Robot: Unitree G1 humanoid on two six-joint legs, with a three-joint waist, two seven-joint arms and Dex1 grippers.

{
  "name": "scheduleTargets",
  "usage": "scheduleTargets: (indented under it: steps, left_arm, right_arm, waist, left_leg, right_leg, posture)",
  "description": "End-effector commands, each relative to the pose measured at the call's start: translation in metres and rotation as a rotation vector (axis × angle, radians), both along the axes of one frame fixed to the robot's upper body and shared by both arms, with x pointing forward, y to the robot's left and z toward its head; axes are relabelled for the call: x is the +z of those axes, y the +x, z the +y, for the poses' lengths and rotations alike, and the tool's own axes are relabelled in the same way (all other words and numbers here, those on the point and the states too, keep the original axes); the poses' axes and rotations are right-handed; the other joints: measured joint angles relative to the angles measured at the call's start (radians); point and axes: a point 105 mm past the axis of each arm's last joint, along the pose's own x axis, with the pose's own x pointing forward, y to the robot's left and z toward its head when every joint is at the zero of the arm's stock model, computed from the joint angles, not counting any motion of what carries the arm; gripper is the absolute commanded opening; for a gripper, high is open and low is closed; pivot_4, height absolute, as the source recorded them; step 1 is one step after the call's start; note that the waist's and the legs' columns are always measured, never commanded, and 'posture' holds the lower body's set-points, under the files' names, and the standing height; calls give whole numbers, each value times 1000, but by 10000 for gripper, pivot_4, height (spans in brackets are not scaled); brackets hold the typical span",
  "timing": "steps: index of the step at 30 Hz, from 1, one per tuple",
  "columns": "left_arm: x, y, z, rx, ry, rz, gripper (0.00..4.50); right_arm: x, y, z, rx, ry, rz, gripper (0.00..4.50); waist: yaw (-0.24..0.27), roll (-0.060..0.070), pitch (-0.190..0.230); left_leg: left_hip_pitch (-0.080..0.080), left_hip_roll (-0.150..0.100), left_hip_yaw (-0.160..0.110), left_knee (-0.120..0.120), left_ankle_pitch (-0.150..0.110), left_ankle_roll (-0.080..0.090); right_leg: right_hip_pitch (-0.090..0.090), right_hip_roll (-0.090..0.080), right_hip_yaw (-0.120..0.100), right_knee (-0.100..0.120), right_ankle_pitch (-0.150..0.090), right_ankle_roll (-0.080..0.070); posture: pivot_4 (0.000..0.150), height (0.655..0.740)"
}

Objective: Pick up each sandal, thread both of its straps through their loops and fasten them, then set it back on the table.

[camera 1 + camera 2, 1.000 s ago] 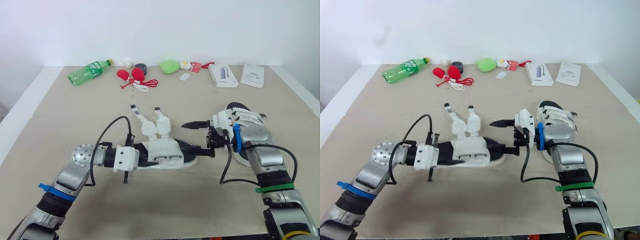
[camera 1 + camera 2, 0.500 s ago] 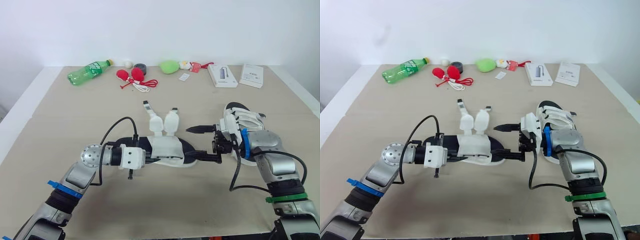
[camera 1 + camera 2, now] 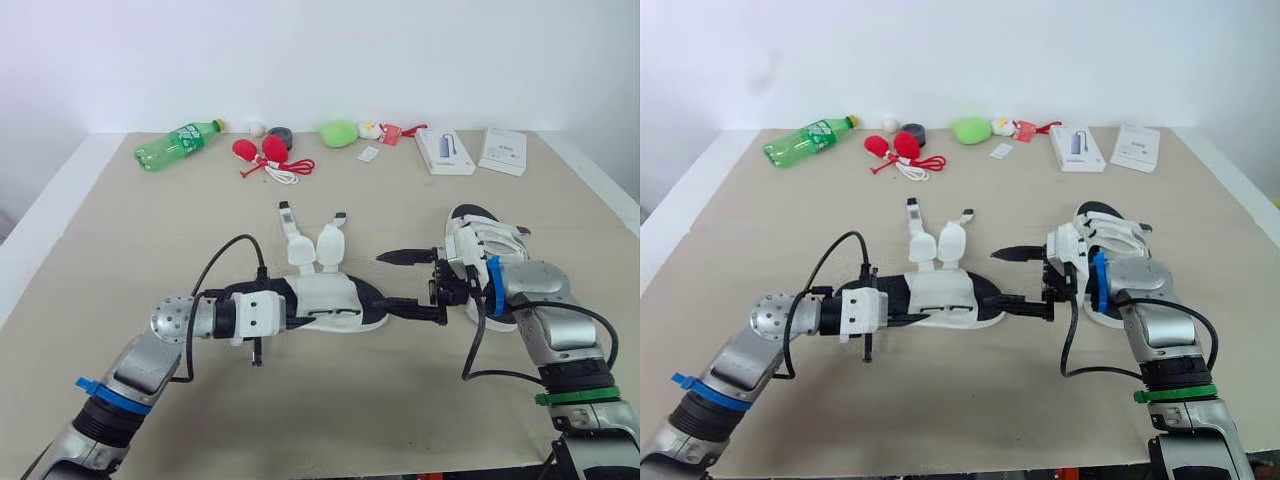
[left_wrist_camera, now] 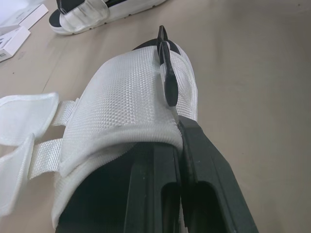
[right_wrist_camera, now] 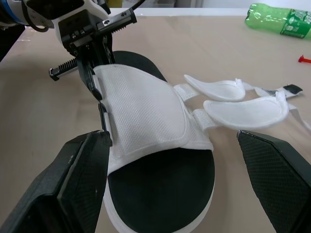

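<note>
- I see the near sandal (image 3: 335, 298) in the middle of the table (image 3: 120, 240), between the two arms, with its toe pointing towards the right arm.
- Its sole sits low on the tabletop; I cannot tell whether it rests there or is lifted slightly.
- The left gripper (image 4: 164, 53) comes in from the heel end. Its two black fingers are pinched together on the edge of the white mesh upper, with no gap between them that I can see.
- Both straps (image 3: 312, 243) are loose. The two white padded flaps stand up from the far side of the sandal, side by side, and neither is threaded through a loop.
- The right gripper (image 3: 384, 282) is spread wide at the toe end and holds nothing. One finger hangs above the table, and the other lies low, just at the toe of the sole.
- In the right wrist view the sandal's front lies in the gap between those two fingers.
- The second sandal (image 3: 480, 232) lies flat on the table just behind the right wrist, partly hidden by that arm.
- Along the far edge I see a green bottle (image 3: 180, 143), a red item with a cord (image 3: 265, 153), a dark tape roll (image 3: 281, 134) and two white boxes (image 3: 446, 151), all well apart from the work.
</note>
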Motion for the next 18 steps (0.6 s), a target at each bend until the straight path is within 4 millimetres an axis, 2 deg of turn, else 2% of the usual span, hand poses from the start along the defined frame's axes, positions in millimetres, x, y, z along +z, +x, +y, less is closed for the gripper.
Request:
scheduleTargets:
  steps: [1,5,7,8,9,11,12,13,15,18]
  left_arm:
    - [11,-7,-3,-48,-16,-38,552]
    - [9,-6,-2,-51,-11,0,552]
    - [13,-10,-3,-80,-26,26,6238]
    - [14,-12,-3,-95,-27,34,7037]
    - [15,-15,-3,-111,-23,51,12558]
    - [17,-24,-1,-166,-2,95,19613]
    - [18,-29,0,-193,10,133,25111]
    - [19,-32,2,-210,18,158,27034]
    - [22,-40,11,-249,66,261,34981]
    - [30,-37,29,-238,124,367,34981]
  right_arm:
    - [6,1,0,12,-13,-37,45000]
    - [5,2,1,13,-19,-44,45000]
    - [5,2,2,13,-20,-46,45000]
    - [5,2,2,13,-21,-46,45000]
    - [5,2,2,13,-22,-46,45000]
    - [4,2,1,10,-26,-43,45000]
    - [3,3,0,8,-33,-40,45000]
    - [3,3,0,6,-39,-39,45000]
    - [1,5,-3,-6,-69,-46,45000]
    - [1,8,-5,-11,-98,-74,45000]
  waist:
    - [0,0,0]
    - [0,0,0]
    - [0,0,0]
    - [0,0,0]
    - [0,0,0]
    - [0,0,0]
    - [0,0,0]
    - [0,0,0]
    - [0,0,0]
    - [0,0,0]
  left_leg:
    - [0,0,0,0,0,0]
    - [0,0,0,0,0,0]
    - [0,0,0,0,0,0]
    - [0,0,0,0,0,0]
    - [0,0,0,0,0,0]
    - [0,0,0,0,0,0]
    - [0,0,0,0,0,0]
    - [0,0,0,0,0,0]
    - [0,0,0,0,0,0]
    - [0,0,0,0,0,0]
  right_leg:
    - [0,0,0,0,0,0]
    - [0,0,0,0,0,1]
    - [0,0,0,0,1,2]
    - [0,0,0,0,1,2]
    - [0,0,0,0,1,2]
    - [0,0,0,0,1,2]
    - [0,0,0,0,1,2]
    - [0,0,0,0,1,2]
    - [0,0,0,0,-1,0]
    - [0,1,0,0,-2,1]
  posture:
    - [1500,7400]
    - [1500,7400]
    - [1500,7400]
    - [1500,7400]
    - [1500,7400]
    - [1500,7400]
    - [1500,7400]
    - [1500,7400]
    - [1500,7400]
    - [1500,7400]
